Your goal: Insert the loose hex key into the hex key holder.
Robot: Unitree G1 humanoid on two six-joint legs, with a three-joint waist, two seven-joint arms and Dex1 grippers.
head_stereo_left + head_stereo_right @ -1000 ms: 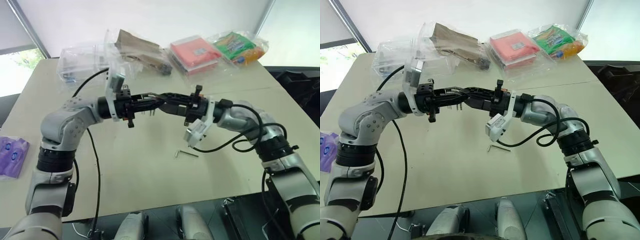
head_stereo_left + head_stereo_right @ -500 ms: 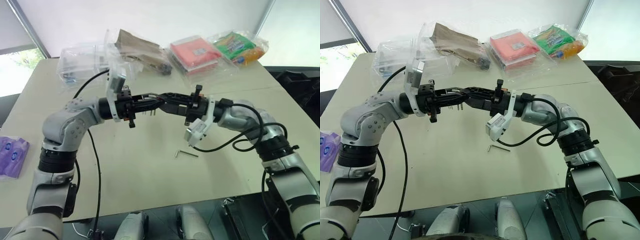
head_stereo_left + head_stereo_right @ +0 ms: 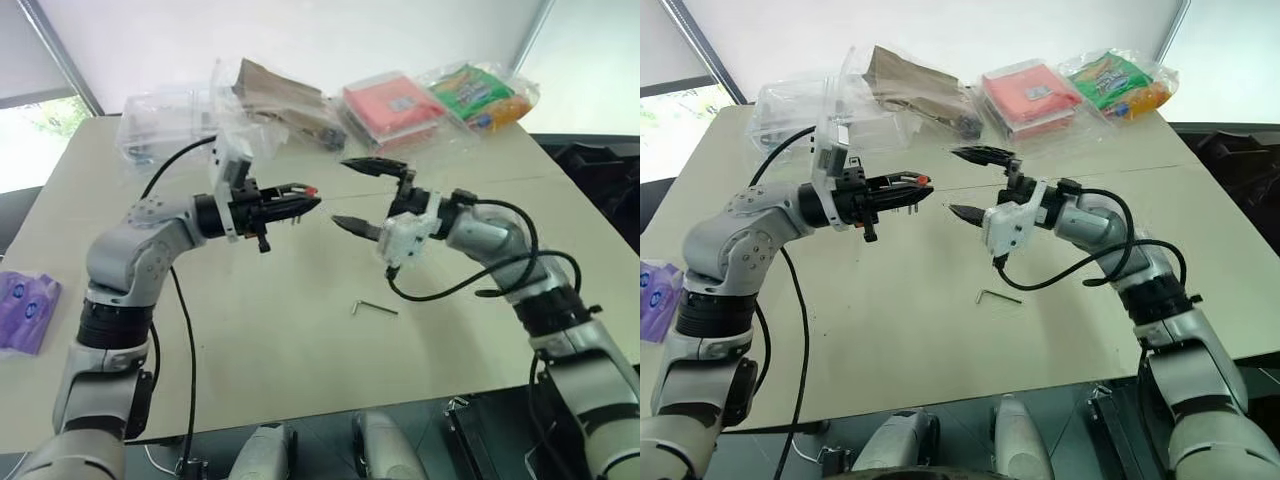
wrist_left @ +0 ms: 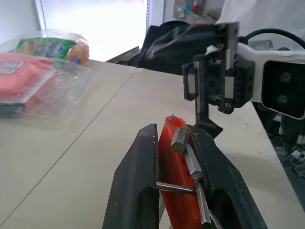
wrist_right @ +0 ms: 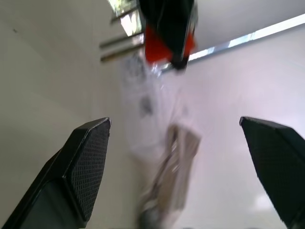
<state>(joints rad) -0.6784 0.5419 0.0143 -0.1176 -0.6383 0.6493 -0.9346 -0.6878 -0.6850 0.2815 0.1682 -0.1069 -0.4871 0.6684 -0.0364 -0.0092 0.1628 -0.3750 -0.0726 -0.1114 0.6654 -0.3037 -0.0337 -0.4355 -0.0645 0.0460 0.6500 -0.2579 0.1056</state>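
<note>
Left gripper (image 3: pixel 300 197) clamped shut; right gripper (image 3: pixel 352 194) jaws wide apart.

No legible text, labels or numbers anywhere.

We note a pale beige rectangular table (image 3: pixel 250 340), white blank wall (image 3: pixel 300 30) behind, bright daylit window (image 3: pixel 30 130) at left.

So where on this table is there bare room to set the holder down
The near table is bare apart from a purple package at the left edge and the loose hex key; the widest free patch lies to its left, under the left hand. The far edge is crowded with plastic bags.
</note>
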